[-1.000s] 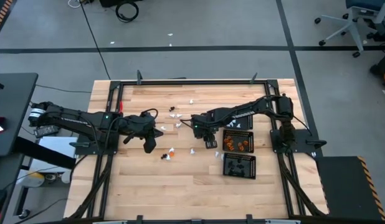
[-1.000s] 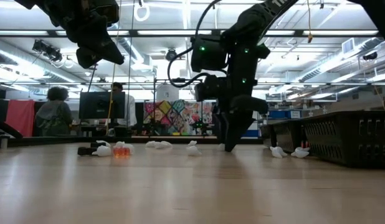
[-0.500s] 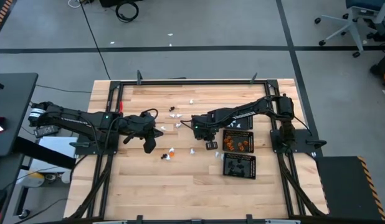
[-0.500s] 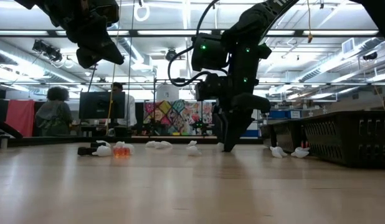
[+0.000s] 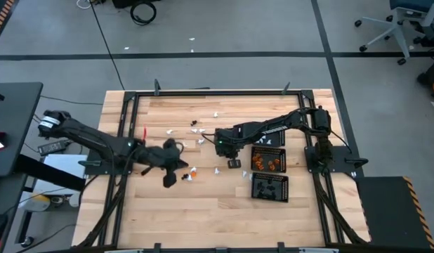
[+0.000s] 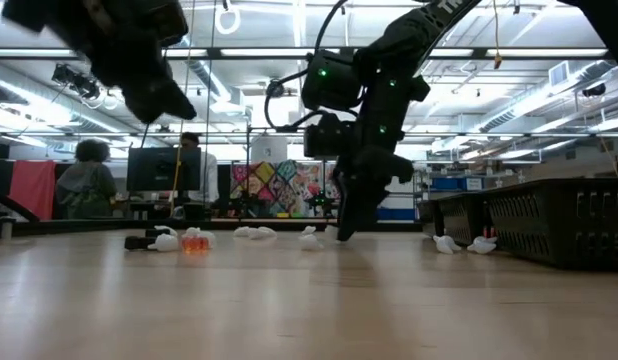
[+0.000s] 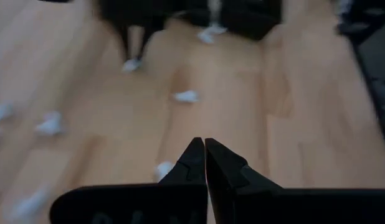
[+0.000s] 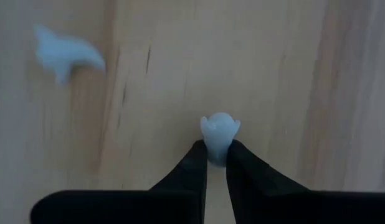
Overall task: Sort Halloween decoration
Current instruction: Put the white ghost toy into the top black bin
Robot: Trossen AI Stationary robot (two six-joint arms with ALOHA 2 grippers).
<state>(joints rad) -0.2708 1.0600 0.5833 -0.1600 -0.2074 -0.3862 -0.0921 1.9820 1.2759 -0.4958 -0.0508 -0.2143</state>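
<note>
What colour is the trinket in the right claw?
White trinket, clearest in the right wrist view.

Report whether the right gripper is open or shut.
Shut on a white trinket: the right gripper has its fingertips pinching the piece's base in the right wrist view.

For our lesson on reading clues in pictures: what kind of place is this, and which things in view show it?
Probably a robotics lab or workshop. A wooden table in a metal frame carries two robot arms, an office chair stands on the grey floor, and the low view shows people at monitors under strip lights.
</note>
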